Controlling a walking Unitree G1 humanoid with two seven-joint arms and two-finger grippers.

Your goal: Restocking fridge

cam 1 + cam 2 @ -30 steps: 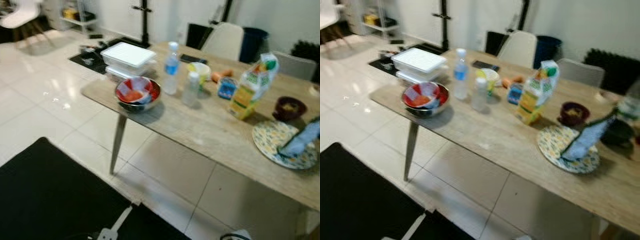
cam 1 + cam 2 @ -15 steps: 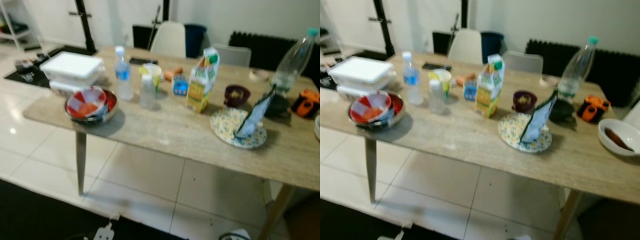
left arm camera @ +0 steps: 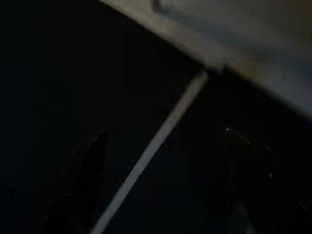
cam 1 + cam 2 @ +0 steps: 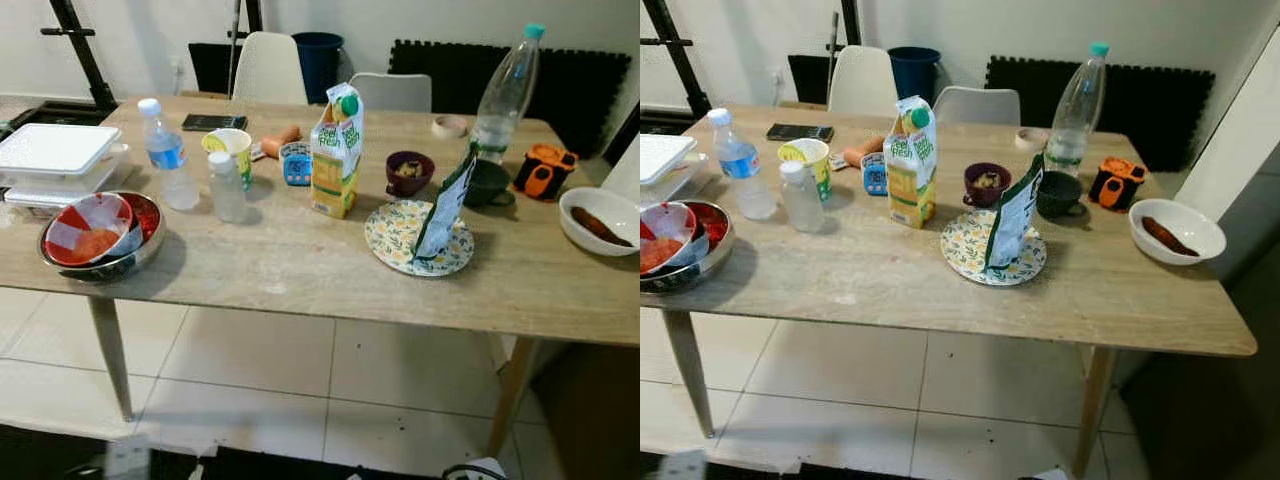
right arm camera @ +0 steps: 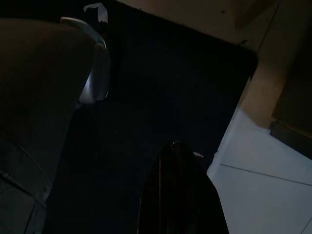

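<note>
So the wooden table (image 4: pixel 300 270) stood on pale tiled floor (image 4: pixel 260 370), with two white chairs (image 4: pixel 268 66) and a dark blue bin (image 4: pixel 318 60) behind it against the wall. Stuff to restock was all sitting on top: a juice carton (image 4: pixel 334 152) upright near the middle, a small water bottle (image 4: pixel 162 155) and a smaller clear bottle (image 4: pixel 224 186) just beside it toward the left, a big clear bottle (image 4: pixel 505 95) at the back right. A patterned plate (image 4: pixel 395 240) had a snack bag (image 4: pixel 444 205) standing on it. A metal bowl (image 4: pixel 100 262) sat at the left end, stacked white containers (image 4: pixel 50 155) behind it, and a white bowl (image 4: pixel 598 218) at the far right.

Compared with a second ago, the camera had swung right and the blur cleared up; the table went from slanted to square-on.

The left gripper (image 3: pixel 161 180) hung in the dark, fingers spread apart. The right gripper (image 5: pixel 180 190): honestly couldn't tell.
</note>
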